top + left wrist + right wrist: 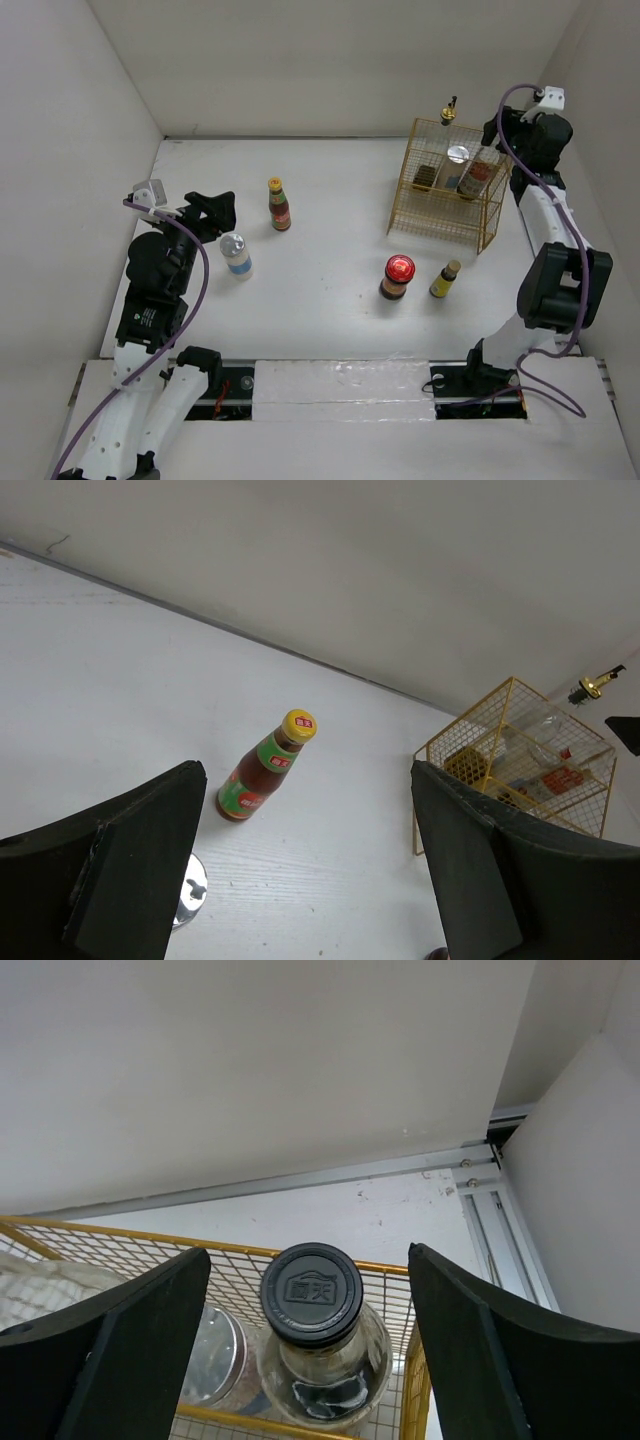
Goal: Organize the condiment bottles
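Lower centre of the top view, I see the red-lidded jar (398, 275) and small yellow-labelled bottle (445, 280) side by side. At mid left, the left gripper (218, 213) is spread and empty, near the silver-lidded jar (235, 255). Upper right, the right gripper (308, 1252) stands spread around the black-capped bottle (312, 1295) in the wire basket (440, 215), not touching it.

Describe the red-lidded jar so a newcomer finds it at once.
Find the gold wire basket at the far right of the white table. In front of it, toward the near edge, two small containers stand side by side. The left one is the squat dark jar with a round red lid; its neighbour, a slim yellow-labelled bottle, has no red.
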Robot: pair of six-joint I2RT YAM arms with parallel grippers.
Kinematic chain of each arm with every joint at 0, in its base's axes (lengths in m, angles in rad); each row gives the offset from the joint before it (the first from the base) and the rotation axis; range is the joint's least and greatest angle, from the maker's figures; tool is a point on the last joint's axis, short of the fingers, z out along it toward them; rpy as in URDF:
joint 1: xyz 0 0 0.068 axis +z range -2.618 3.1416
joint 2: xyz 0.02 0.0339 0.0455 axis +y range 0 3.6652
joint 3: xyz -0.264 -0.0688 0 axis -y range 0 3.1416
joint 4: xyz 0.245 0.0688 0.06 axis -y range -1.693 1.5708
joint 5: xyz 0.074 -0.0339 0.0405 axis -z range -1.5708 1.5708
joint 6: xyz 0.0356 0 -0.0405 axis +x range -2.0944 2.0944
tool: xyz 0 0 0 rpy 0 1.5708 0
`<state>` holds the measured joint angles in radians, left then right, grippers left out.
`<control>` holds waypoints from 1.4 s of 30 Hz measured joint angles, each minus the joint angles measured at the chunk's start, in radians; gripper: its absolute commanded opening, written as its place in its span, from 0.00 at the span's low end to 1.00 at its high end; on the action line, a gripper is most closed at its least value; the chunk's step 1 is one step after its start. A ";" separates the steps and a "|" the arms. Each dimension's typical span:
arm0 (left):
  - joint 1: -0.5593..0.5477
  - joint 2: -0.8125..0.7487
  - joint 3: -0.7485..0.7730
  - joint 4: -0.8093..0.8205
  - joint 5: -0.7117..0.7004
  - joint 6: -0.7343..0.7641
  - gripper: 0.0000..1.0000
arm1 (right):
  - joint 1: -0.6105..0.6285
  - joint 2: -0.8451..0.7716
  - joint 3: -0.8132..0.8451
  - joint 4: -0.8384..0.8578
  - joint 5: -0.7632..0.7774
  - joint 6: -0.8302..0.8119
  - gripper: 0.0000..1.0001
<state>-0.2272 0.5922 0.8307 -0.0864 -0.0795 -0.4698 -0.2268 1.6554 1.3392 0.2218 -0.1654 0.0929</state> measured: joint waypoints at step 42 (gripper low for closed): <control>-0.003 -0.039 0.000 0.000 -0.003 -0.007 0.83 | 0.808 -0.508 -0.420 -0.856 0.158 0.029 0.99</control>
<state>-0.2298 0.5537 0.8307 -0.0860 -0.0830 -0.4770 0.5816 1.1473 0.9188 -0.6342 -0.0078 0.1219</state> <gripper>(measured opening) 0.825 0.993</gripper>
